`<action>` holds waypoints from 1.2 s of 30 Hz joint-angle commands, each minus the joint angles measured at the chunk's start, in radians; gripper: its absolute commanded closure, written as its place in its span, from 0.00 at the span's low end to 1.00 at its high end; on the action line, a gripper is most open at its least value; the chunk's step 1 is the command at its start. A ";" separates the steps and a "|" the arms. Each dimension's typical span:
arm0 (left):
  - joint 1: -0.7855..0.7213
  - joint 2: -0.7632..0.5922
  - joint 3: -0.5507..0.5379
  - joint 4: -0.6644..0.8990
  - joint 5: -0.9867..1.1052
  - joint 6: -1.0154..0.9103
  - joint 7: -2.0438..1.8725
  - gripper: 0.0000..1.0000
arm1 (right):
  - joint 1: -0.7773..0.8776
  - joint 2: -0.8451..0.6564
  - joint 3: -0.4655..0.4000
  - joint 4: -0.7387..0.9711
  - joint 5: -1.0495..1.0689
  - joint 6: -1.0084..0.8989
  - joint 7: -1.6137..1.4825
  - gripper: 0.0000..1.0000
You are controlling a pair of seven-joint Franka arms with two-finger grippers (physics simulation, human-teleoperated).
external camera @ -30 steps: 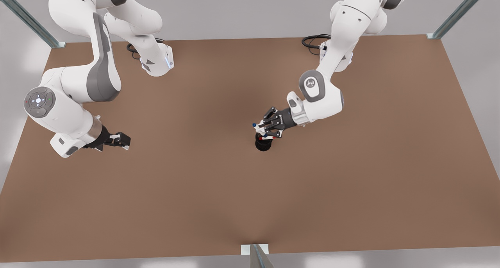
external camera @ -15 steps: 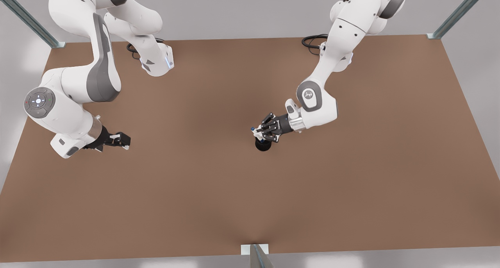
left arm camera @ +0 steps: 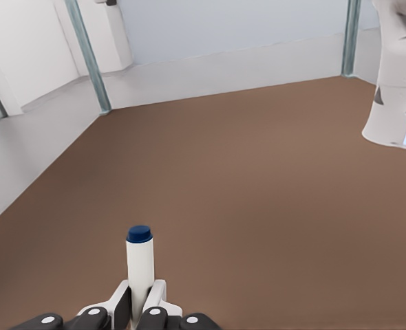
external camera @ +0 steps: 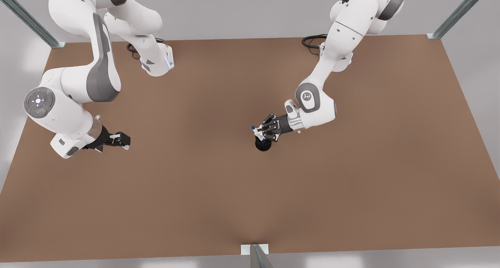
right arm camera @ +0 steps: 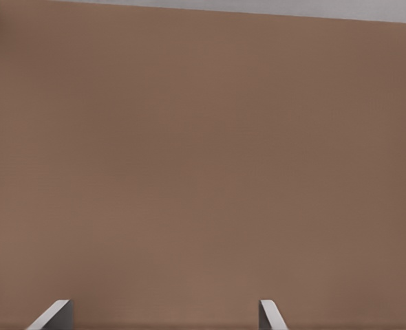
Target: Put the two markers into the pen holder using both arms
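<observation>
The black mesh pen holder [external camera: 263, 145] stands near the middle of the table [external camera: 218, 190]. Directly over it, my left gripper [external camera: 261, 133] on the arm at the front view's right is shut on the blue-capped marker [external camera: 255, 129]. In the left wrist view that marker [left arm camera: 140, 265] sticks out from between the fingers [left arm camera: 158, 297], blue cap outward. The red-capped marker is hidden under the gripper. My right gripper [external camera: 122, 139], on the arm at the front view's left, waits low over bare table, open, with its fingertips [right arm camera: 57, 313] wide apart.
Both arm bases [external camera: 158, 63] stand at the table's far edge, each with a black cable coil [external camera: 312, 41] beside it. Metal frame posts [external camera: 455, 14] rise at the far corners, and a bracket [external camera: 254, 251] sits at the near edge.
The left arm has dropped lower, carrying the blue-capped marker closer onto the pen holder. The red cap seen earlier at the holder is now covered. The right arm has not moved.
</observation>
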 commanded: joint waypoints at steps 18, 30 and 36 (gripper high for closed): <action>-0.022 0.025 0.000 -0.021 0.009 0.017 0.049 0.79 | 0.001 -0.001 0.000 0.003 0.001 0.000 -0.008 0.00; 0.000 0.121 0.000 0.039 -0.025 0.013 0.127 0.00 | 0.001 -0.001 0.000 0.003 0.001 0.000 -0.009 0.00; 0.062 -0.051 0.007 0.074 0.533 0.008 -0.843 0.00 | 0.001 0.000 0.005 0.003 0.004 0.000 -0.008 0.00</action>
